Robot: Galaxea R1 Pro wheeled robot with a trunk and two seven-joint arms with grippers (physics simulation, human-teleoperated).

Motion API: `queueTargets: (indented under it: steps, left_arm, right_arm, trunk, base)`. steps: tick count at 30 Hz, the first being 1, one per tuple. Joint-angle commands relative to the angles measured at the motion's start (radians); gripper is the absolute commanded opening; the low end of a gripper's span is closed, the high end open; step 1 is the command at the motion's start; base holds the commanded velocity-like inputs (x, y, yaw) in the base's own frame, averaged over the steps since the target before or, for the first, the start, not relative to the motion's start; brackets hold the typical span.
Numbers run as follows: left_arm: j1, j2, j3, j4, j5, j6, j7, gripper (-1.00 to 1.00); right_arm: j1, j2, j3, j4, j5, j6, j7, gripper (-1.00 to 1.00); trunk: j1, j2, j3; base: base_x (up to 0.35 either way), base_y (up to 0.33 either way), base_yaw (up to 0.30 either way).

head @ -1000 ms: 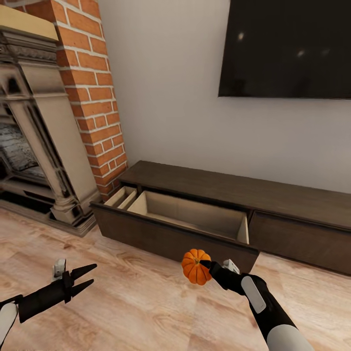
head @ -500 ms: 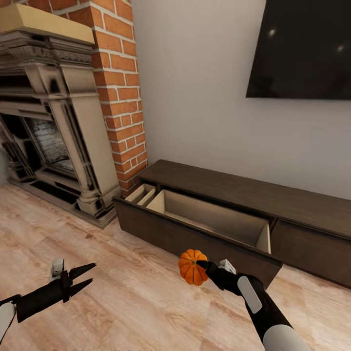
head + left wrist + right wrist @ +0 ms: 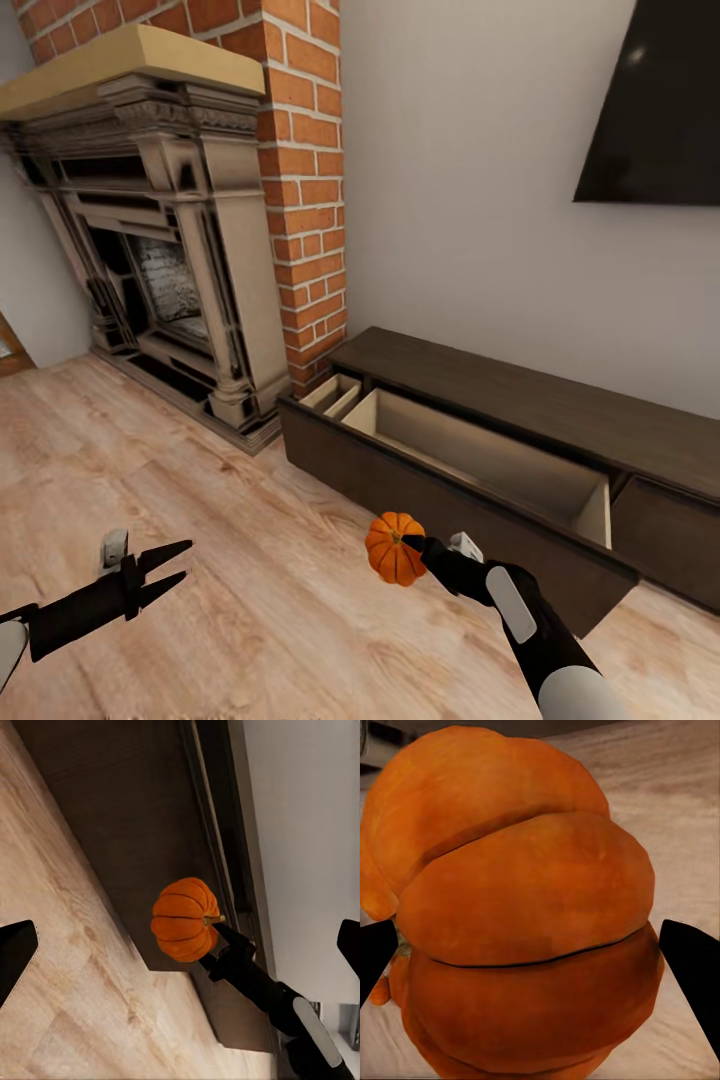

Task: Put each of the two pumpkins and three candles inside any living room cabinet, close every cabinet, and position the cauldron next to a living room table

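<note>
A bright-orange ribbed pumpkin (image 3: 394, 548) hangs above the wood floor, and my right gripper (image 3: 408, 545) is shut on it at the stem side. The right wrist view has the pumpkin (image 3: 525, 907) pressed close between the two dark fingertips (image 3: 690, 975). From the left wrist view the pumpkin (image 3: 184, 919) shows in front of the cabinet's dark drawer front. The long low dark-brown cabinet (image 3: 520, 390) stands against the wall, its wide left drawer (image 3: 470, 455) pulled out with a bare beige inside. Low on the left, my left gripper (image 3: 172, 568) is open and holds nothing.
A beige carved fireplace (image 3: 170, 270) with a brick chimney (image 3: 305, 200) stands left of the cabinet. A black wall screen (image 3: 660, 110) hangs above the cabinet. Wood floor (image 3: 250, 600) stretches between me and the pulled-out drawer front.
The camera has swung left, so the cabinet and screen slid right in the picture and more fireplace shows. Both arms keep their pose and the pumpkin stays in the right gripper.
</note>
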Motion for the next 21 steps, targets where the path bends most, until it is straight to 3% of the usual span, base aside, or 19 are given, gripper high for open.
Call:
queueTargets:
  steps: [1, 21]
  left_arm:
    - [0.0, 0.0, 0.0, 0.0, 0.0, 0.0, 0.0, 1.0]
    - [0.0, 0.001, 0.0, 0.004, -0.001, 0.0, 0.0, 1.0]
  right_arm:
    - [0.0, 0.0, 0.0, 0.0, -0.007, 0.0, -0.002, -1.0]
    - [0.0, 0.005, 0.0, 0.0, -0.007, -0.001, -0.002, -1.0]
  trunk:
    - [0.0, 0.0, 0.0]
    - [0.0, 0.0, 0.0]
  base:
    - [0.0, 0.0, 0.291]
    - [0.0, 0.0, 0.291]
